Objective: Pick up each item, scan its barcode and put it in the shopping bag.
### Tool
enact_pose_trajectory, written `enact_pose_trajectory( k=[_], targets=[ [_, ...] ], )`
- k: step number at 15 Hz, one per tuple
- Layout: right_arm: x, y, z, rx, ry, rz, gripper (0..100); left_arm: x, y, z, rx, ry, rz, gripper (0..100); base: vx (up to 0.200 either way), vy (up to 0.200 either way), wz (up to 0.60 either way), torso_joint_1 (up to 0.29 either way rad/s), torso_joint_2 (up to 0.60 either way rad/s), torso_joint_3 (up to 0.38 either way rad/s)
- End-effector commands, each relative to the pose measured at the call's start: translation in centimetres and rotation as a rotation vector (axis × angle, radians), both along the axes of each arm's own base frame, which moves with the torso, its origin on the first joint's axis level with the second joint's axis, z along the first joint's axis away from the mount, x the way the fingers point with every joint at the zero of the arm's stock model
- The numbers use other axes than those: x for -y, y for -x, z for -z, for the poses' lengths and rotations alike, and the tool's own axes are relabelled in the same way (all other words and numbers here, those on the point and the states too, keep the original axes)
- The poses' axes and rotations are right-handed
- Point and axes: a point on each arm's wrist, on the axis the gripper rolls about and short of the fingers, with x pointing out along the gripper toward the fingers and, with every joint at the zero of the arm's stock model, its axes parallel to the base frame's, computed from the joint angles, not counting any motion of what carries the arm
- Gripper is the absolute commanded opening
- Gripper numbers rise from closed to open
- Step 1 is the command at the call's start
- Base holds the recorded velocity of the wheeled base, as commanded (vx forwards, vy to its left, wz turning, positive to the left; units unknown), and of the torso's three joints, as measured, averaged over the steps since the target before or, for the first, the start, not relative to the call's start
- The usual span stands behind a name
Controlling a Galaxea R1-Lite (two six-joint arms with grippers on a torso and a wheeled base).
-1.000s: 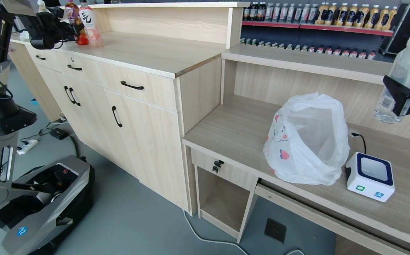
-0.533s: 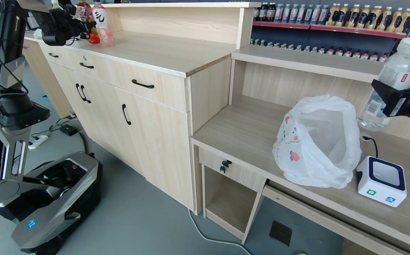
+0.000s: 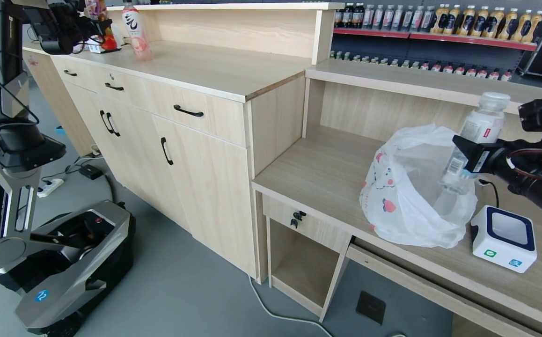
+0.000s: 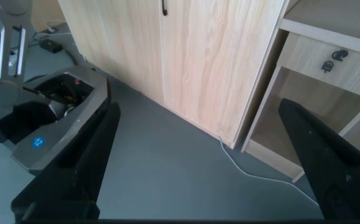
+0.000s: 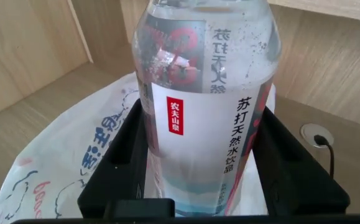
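Observation:
My right gripper point(image 3: 466, 158) is shut on a clear water bottle point(image 3: 473, 138) with a white cap, held upright by its lower half. The bottle hangs just above the open mouth of the white plastic shopping bag point(image 3: 406, 201), which stands on the low desk. In the right wrist view the bottle point(image 5: 204, 93) sits between the black fingers point(image 5: 114, 171), with the bag point(image 5: 61, 162) below. The white and blue scanner point(image 3: 504, 238) stands right of the bag. My left gripper point(image 4: 198, 168) is open and holds nothing, high over the floor by the tall counter.
A pink-labelled bottle point(image 3: 135, 29) and a small red item point(image 3: 108, 42) stand on the tall counter point(image 3: 215, 70) at the far left. Shelves of bottles point(image 3: 430, 18) line the back wall. A cable point(image 3: 490, 187) runs behind the scanner.
The right gripper has carried the bottle down and to the left, from beside the upper shelf to just over the bag's mouth. The camera shifted early on. The left arm moved slightly left.

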Motion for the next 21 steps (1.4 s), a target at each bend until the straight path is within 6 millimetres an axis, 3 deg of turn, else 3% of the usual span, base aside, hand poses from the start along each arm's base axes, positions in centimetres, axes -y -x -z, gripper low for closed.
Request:
enact_pose_trajectory(
  k=[1, 4, 12, 21],
  targets=[
    [-0.9, -3.0, 3.0, -0.034, 0.002, -0.034, 0, 0.0, 0.0, 0.0, 0.000, 0.002, 0.000, 100, 0.000, 0.000, 0.00, 0.000, 0.00, 0.000],
    [-1.6, -5.3, 4.6, 0.009, 0.008, -0.056, 0, 0.0, 0.0, 0.0, 0.000, 0.000, 0.000, 100, 0.000, 0.000, 0.00, 0.000, 0.00, 0.000],
    [-1.4, -10.8, 5.7, 0.080, 0.029, -0.050, 0, 0.0, 0.0, 0.0, 0.000, 0.000, 0.000, 100, 0.000, 0.000, 0.00, 0.000, 0.00, 0.000],
    [-1.6, -13.5, 8.8, 0.052, 0.039, -0.068, 0, 0.0, 0.0, 0.0, 0.000, 0.000, 0.000, 100, 0.000, 0.000, 0.00, 0.000, 0.00, 0.000]
  ],
)
